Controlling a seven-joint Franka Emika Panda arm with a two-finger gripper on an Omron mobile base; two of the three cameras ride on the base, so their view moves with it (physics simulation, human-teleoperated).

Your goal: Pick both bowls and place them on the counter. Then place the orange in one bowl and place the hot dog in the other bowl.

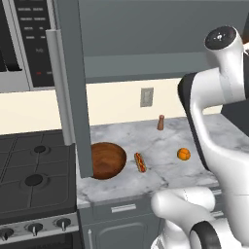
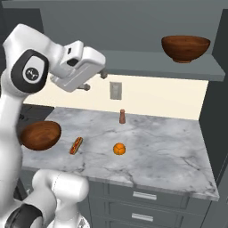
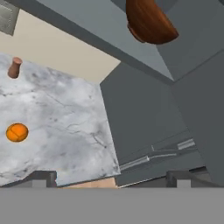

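Bowl [image 2: 41, 135] number one is sitting on the counter [image 2: 169, 147] at the left of the right base frame, just beside the hot dog [image 2: 76, 145], which is lying to its right. I am seeing the orange [image 2: 119, 148] resting further right, near mid-frame, apart from the hot dog. A small brown shaker [image 2: 122, 116] is standing upright behind them, below the wall outlet [image 2: 116, 91]. The second bowl [image 2: 185, 48] is sitting on the grey shelf [image 2: 178, 67] at the upper right of that frame, well above the counter. I am holding the gripper [image 2: 94, 80] in the air at the upper left of centre, with its jaws standing wide and gripping nothing. In the hand frame the fingertips [image 3: 46, 178] are showing far apart at the bottom, the orange at the left edge and the shelf bowl at the top. In the left base frame the first bowl is lying beside the stovetop [image 1: 34, 170].
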